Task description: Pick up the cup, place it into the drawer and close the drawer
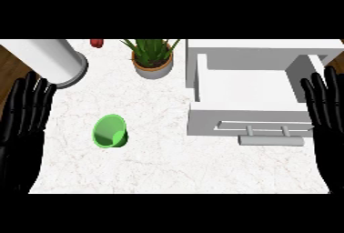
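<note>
**Green cup stands on the counter, drawer stands open, both hands wait at the edges**

At the far left the robot's left hand (25, 113) stands at the counter's edge, fingers straight and pointing up, slightly spread, holding nothing and touching nothing. Behind it, toward the back left corner, a big white cylinder (50, 57) stands on its grey base, and a small red object (97, 43) peeks in at the back edge just beside it; I can't make out what it is.

On the white marble counter (168, 168), left of centre, stands the green cup (110, 131), upright so that its open mouth faces up toward the viewer. It sits alone, well apart from either hand and from the drawer. Behind it, near the back edge, is a potted plant (153, 57) with spiky green leaves in a tan pot.

To the right is the white drawer (249, 95), pulled out, its inside bare, with a grey bar handle (270, 140) across its front.

At the far right edge the right hand (329, 109) is upright too, fingers straight and relaxed, just beside the drawer's right side.
</note>
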Controlling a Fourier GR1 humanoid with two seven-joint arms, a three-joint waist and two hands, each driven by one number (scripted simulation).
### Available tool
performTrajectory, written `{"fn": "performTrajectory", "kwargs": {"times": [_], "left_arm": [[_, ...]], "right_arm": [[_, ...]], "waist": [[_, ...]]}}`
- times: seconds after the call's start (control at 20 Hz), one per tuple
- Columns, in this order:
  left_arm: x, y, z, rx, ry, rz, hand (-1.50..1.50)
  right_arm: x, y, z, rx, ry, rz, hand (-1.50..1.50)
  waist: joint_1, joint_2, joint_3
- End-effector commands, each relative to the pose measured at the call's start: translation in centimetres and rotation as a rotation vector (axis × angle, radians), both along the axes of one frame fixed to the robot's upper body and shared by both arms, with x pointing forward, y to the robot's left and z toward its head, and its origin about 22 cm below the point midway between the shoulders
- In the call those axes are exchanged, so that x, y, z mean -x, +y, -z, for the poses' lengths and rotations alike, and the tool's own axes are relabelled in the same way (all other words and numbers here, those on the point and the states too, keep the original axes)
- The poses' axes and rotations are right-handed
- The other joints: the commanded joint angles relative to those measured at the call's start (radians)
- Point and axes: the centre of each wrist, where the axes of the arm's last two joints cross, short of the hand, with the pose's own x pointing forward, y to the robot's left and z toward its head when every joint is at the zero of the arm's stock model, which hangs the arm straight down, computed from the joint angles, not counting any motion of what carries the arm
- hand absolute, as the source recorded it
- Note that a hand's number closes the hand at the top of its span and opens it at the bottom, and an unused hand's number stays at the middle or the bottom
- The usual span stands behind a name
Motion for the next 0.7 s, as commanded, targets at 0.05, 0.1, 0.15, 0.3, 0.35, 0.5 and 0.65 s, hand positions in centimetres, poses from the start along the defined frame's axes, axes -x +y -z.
{"fn": "performTrajectory", "kwargs": {"times": [0.05, 0.1, 0.15, 0.3, 0.35, 0.5, 0.65], "left_arm": [[-1.0, 1.1, 0.6, 0.027, -0.022, 0.092, -1.50], [-0.4, 0.6, 1.0, 0.038, -0.037, 0.164, -1.50], [-0.6, 1.2, -0.6, 0.031, -0.053, 0.208, -1.50], [-1.9, -1.3, 2.0, 0.210, 0.071, 0.341, -1.50], [-1.8, -2.2, 2.1, 0.213, 0.087, 0.355, -1.50], [-2.0, 0.1, 2.3, 0.221, 0.099, 0.357, -1.50], [-3.0, -2.1, 0.7, 0.237, 0.106, 0.374, -1.50]], "right_arm": [[-1.0, 1.3, -0.6, -0.017, 0.017, -0.023, -1.50], [-1.6, 0.4, -0.5, -0.018, 0.017, -0.022, -1.50], [-1.5, 0.0, 0.0, 0.006, 0.040, -0.015, -1.50], [-0.5, 1.4, 0.9, -0.066, 0.120, -0.127, -1.50], [-0.6, 0.6, 0.7, -0.055, 0.126, -0.123, -1.50], [0.8, 0.6, -0.7, -0.072, 0.117, -0.107, -1.50], [-0.8, 1.7, 0.9, -0.062, 0.136, -0.103, -1.50]], "waist": [[-0.015, 0.008, -0.007], [-0.013, 0.009, -0.008], [-0.014, 0.008, -0.007], [-0.026, 0.011, -0.008], [-0.025, 0.010, -0.007], [-0.020, 0.007, -0.007], [-0.017, 0.008, -0.007]]}}
